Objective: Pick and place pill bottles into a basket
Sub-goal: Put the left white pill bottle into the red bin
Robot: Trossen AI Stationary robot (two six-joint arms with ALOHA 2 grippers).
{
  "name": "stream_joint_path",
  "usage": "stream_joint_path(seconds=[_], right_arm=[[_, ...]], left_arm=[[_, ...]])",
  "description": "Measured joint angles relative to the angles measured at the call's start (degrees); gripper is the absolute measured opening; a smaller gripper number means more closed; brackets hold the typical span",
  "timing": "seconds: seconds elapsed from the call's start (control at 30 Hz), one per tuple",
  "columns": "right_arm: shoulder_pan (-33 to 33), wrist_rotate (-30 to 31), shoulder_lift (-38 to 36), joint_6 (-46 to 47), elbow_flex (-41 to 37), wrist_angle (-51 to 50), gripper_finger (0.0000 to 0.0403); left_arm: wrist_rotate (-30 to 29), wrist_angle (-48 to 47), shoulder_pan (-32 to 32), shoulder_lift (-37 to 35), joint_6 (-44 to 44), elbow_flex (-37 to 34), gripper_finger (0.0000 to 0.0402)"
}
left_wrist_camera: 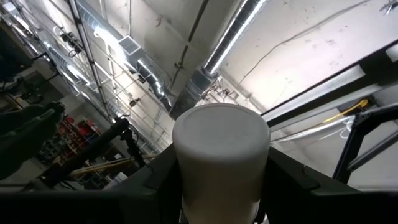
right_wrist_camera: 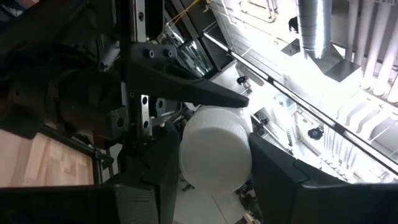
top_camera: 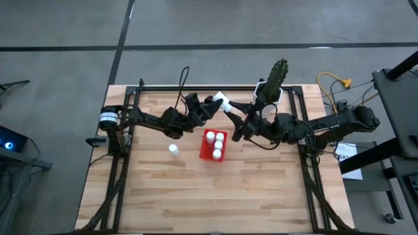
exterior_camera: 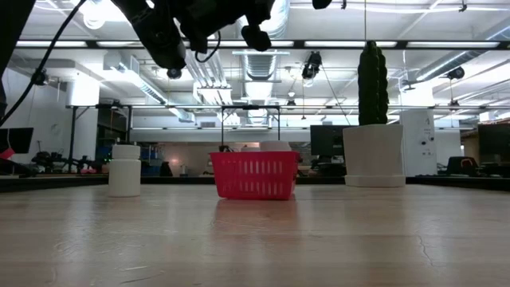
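Note:
My left gripper (top_camera: 211,106) and my right gripper (top_camera: 236,121) meet above the table's far middle, both on one white pill bottle (top_camera: 223,102) held high over the wood. The red basket (top_camera: 214,145) stands on the table below them with four bottles in it; it also shows in the low view (exterior_camera: 255,175). One more bottle (top_camera: 173,150) stands upright on its base to the basket's left, seen in the low view too (exterior_camera: 124,170). The held bottle lies above the low view's top edge. My left gripper pinches the bottle's side wall (left_wrist_camera: 186,186) between its two fingers (left_wrist_camera: 160,180). The bottle points out past the fingertips, its flat end (left_wrist_camera: 219,134) away from the wrist, and it is lifted clear of the table. My right gripper has the bottle's ribbed cap end (right_wrist_camera: 214,146) between its two fingers (right_wrist_camera: 155,168), which lie close against both sides. It comes from the table's right, opposite my left gripper's fingers (right_wrist_camera: 186,87). The bottle is clear of the table.
A white pot with a tall green cactus (top_camera: 274,81) stands at the table's far edge, just behind my right gripper; it also shows in the low view (exterior_camera: 373,155). Bare wood (top_camera: 209,196) lies across the table's near half.

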Motion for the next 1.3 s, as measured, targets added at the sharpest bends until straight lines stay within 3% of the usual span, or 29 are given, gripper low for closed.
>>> stream_joint_path(seconds=[0.27,0.57,0.77,0.93,1.13,1.3], right_arm=[[0.7,1.2,-1.0,-0.4,-0.1,-1.3,0.0147],[0.7,5.2,-2.0,0.9,0.1,-0.7,0.0147],[0.8,5.1,-3.7,2.8,0.1,-4.3,0.0147],[0.7,5.6,-7.6,9.3,0.1,-14.2,0.0147],[0.6,4.0,-10.3,22.9,9.0,-39.2,0.0147],[-1.7,-6.5,-6.1,36.4,22.3,-61.4,0.0147]], left_arm=[[1.5,0.1,0.1,-0.7,4.1,-1.3,0.0159],[6.7,-0.2,0.3,-0.6,4.7,-1.6,0.0235],[17.3,0.0,0.9,-1.6,12.6,-2.7,0.0255],[24.6,0.3,0.8,-6.6,22.2,-8.0,0.0255],[27.3,-2.4,0.7,-17.1,28.5,-18.7,0.0255],[26.4,-6.5,0.7,-24.4,29.9,-26.3,0.0255]])
